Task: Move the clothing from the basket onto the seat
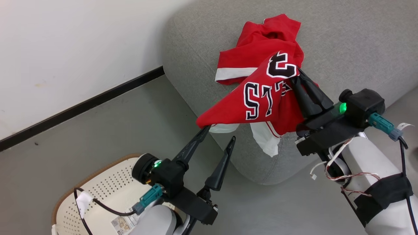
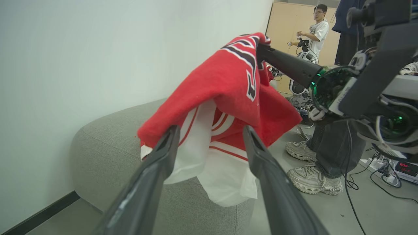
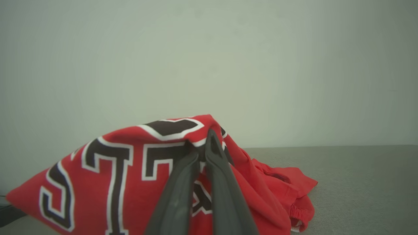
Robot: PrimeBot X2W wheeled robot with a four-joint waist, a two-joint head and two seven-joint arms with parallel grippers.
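Note:
My right gripper (image 1: 296, 74) is shut on the red jersey (image 1: 261, 98) with black-and-white lettering and holds it above the front edge of the grey seat (image 1: 343, 39). The jersey hangs stretched leftward, its low corner resting at one fingertip of my open left gripper (image 1: 219, 134). The left wrist view has the jersey (image 2: 225, 85) draped just past the spread left gripper (image 2: 210, 130). A second red garment with a white stripe (image 1: 258, 42) lies crumpled on the seat behind it. In the right wrist view the right gripper (image 3: 205, 145) pinches the jersey (image 3: 114, 176). The cream basket (image 1: 98, 186) sits at lower left.
A white wall with a black baseboard (image 1: 81, 104) runs left of the seat, above grey floor. A person's legs and sneakers (image 2: 313, 176) stand close to the seat's right side. Another person (image 2: 318, 29) stands far back. Cables and a device (image 2: 405, 169) lie on the floor.

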